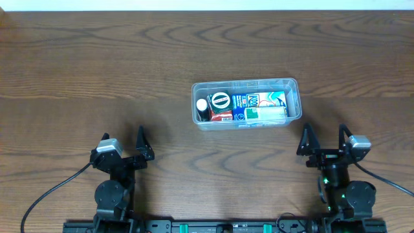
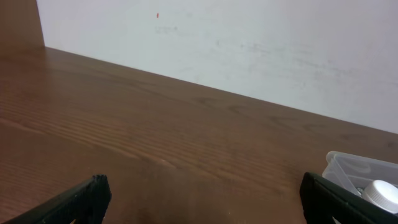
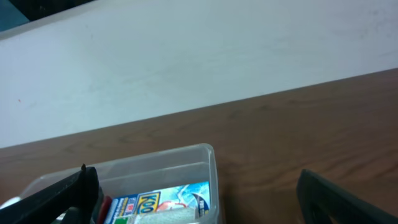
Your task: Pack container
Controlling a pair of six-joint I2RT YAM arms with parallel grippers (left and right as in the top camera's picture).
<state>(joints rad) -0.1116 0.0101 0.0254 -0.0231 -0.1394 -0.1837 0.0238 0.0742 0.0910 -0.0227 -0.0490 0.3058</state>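
As it sits on the table point(image 1: 97, 71), the container point(image 1: 246, 83) holds a blue-and-white carton point(image 1: 260, 99).

My left arm point(image 1: 111, 191) and right arm point(image 1: 349, 194) sit folded back at the near side. The left tool point(image 1: 123, 134) and right tool point(image 1: 324, 129) point forward and sit well above the table, fingers spread wide, gripping nothing.

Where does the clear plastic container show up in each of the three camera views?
Overhead: the container sits just right of centre on the table.
Left wrist: only one corner shows, at the lower right edge.
Right wrist: one end shows along the bottom, left of centre.
Shared landmark: the white wall along the table's far edge, seen in all three.
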